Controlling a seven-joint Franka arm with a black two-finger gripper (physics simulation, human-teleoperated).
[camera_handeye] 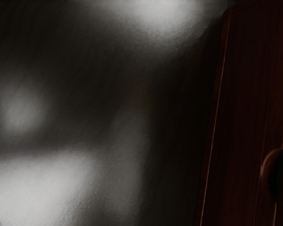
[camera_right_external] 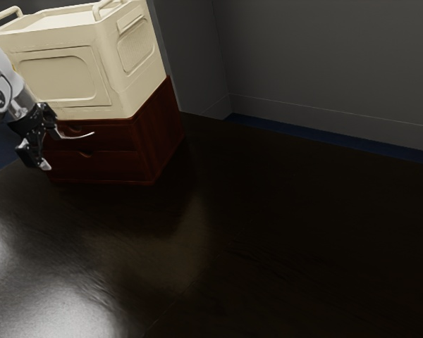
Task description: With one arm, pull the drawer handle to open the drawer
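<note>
Dark tabletop (camera_right_external: pixel 268 239), glossed at lower left, is backed by grey walls (camera_right_external: pixel 324 56). Upper left, the hand (camera_right_external: pixel 66 150) is spread wide.

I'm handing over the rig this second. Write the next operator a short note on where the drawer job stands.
Gripper: jaws apart, holding nothing, by the drawer fronts; contact with them can't be judged.
Things: red-brown cabinet with an upper drawer and lower drawer, notches for handles; cream crate on top.
Done: arm brought to the cabinet; both drawers look shut.
Left: settle which drawer, get hold at its notch, pull it open.
</note>
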